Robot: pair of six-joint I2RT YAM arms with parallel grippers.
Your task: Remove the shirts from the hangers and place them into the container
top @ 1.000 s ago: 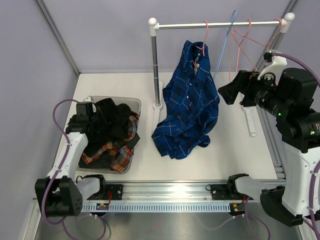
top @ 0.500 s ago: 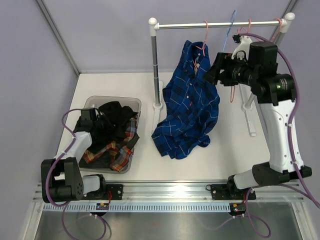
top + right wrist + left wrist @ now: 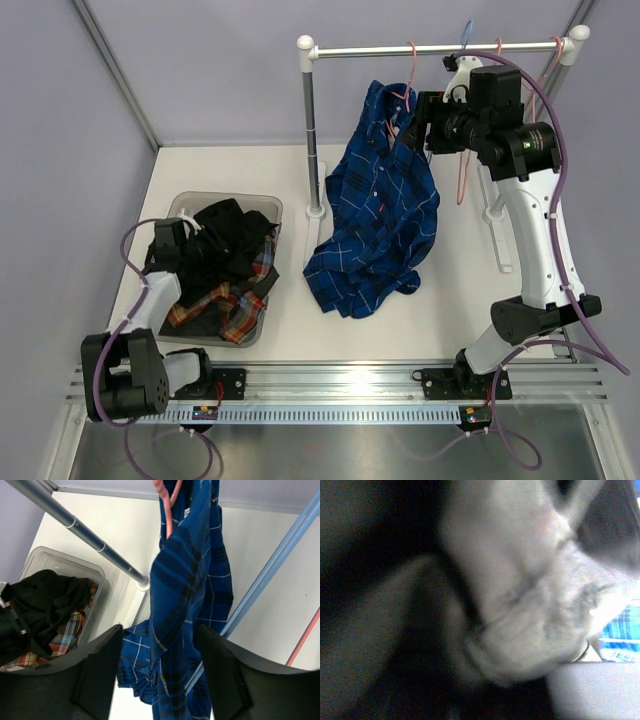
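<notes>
We note the blue shirt hanging lengthwise off its pink hanger, fold dead ahead between the right tool's wide jaws, apparently ungripped. Left tool at the container; its spread is unreadable.

Top view overhead, wrist views close, blue shirt shared

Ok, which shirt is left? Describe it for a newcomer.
Find the white-and-silver rail stand at the back of the table. One shirt hangs from it on a pink hanger, hem pooling on the table. It alone is blue with thin white checks; the others lie heaped in the grey tub.
</notes>
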